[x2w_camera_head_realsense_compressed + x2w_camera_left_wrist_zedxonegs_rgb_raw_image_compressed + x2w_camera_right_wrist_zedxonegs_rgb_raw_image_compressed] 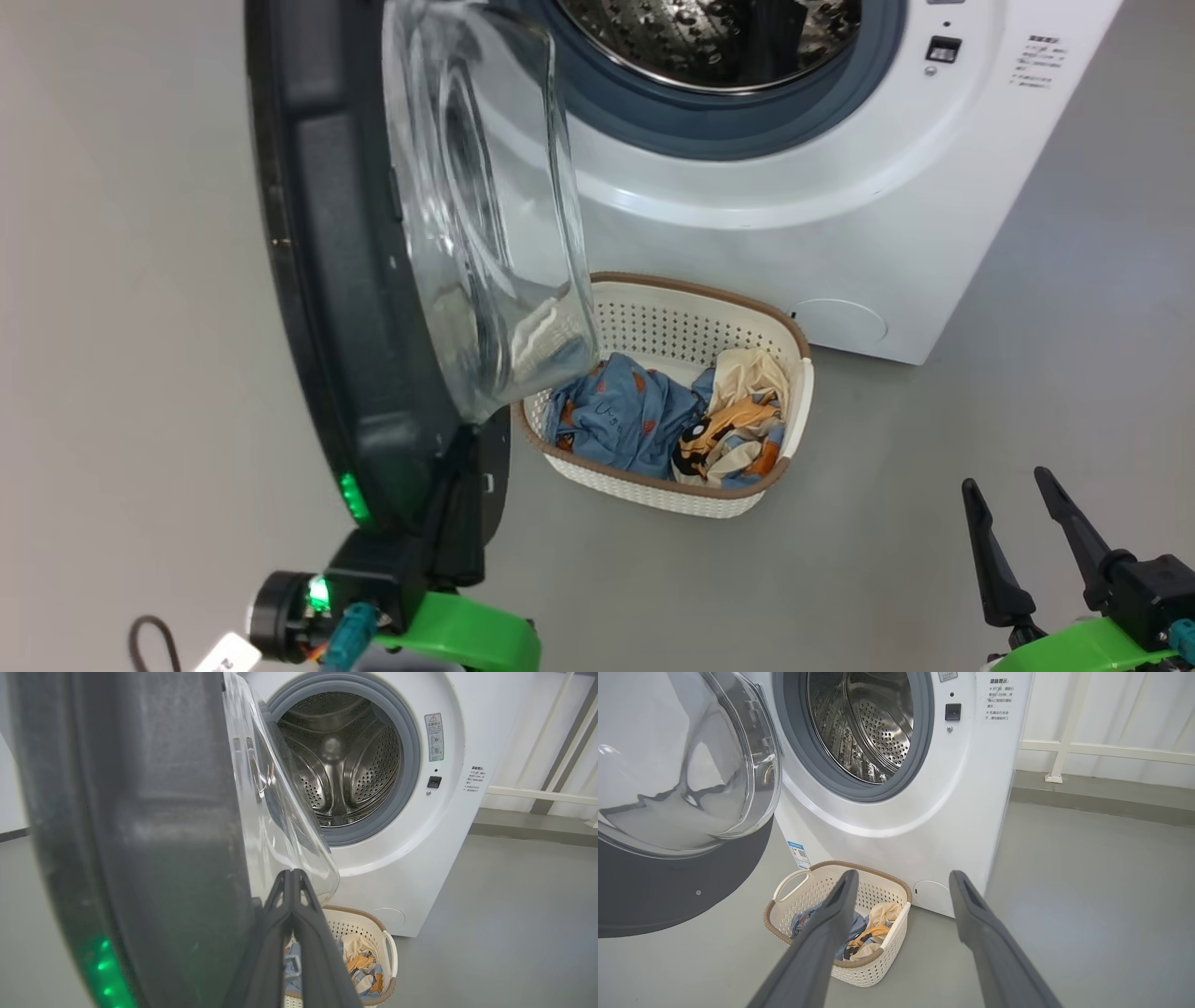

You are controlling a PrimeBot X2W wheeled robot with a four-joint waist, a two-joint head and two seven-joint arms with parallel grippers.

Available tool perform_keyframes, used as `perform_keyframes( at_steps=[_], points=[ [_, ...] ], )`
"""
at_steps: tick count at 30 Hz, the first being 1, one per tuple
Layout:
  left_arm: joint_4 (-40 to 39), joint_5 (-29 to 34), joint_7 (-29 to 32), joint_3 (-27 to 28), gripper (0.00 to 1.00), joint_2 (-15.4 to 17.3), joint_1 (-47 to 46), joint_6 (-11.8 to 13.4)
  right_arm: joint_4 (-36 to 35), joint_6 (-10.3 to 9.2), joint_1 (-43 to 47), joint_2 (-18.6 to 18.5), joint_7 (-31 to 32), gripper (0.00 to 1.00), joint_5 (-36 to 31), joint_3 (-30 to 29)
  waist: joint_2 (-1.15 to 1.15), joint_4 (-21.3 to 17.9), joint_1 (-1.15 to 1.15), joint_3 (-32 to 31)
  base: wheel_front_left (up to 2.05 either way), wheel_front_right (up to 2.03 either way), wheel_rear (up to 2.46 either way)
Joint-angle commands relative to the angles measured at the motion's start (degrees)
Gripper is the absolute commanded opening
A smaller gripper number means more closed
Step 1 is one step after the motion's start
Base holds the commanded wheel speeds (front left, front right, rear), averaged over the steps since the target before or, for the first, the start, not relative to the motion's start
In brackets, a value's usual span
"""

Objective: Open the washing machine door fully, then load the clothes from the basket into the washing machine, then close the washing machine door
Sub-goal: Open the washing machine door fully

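Observation:
The washing machine (840, 233) stands with its steel drum (341, 760) exposed. The washing machine door (345, 280) is swung out to the left, its glass bowl (485, 205) hanging over the basket's left end. My left gripper (471, 467) is shut with nothing between its fingers (292, 891), which lie against the door's inner face near its lower edge. The cream basket (672, 495) sits on the floor before the machine. It holds the clothes (625, 411), light blue with a cream, orange and black piece (738, 420). My right gripper (904, 873) hangs open above and right of the basket (868, 970).
Grey floor (887, 560) surrounds the machine and basket. A white railing (1111, 751) and a low ledge run along the wall right of the machine. A round filter cover (840, 322) sits low on the front. A cable and a tag (224, 658) hang by my left wrist.

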Motion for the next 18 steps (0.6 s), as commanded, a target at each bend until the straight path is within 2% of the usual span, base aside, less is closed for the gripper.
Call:
perform_keyframes(
  at_steps=[1, 10, 18],
  points=[
    [-0.9, 0.3, -0.8, 3.5, 0.0, 2.5, -0.6, 1.4, -1.7, 0.09, -2.2, -1.0, -0.3, 1.0, 0.0, 1.3, 0.0, 0.8, 0.0, 0.8, 0.0, 0.0, 0.0],
    [-0.1, 0.2, -1.1, 10.7, 0.0, 5.1, 0.7, 2.6, -3.0, 0.09, -3.6, -2.5, 0.2, 1.0, 0.3, 1.2, 0.0, 1.2, 0.0, 2.8, 0.0, 0.0, 0.0],
    [-0.2, 0.7, -1.2, 20.9, 0.0, 7.0, 2.9, 2.1, -4.1, 0.09, -4.6, -3.8, 0.6, 1.0, 0.5, 0.6, 0.0, 0.8, 0.0, 4.9, 0.0, 0.0, 0.0]
  ],
)
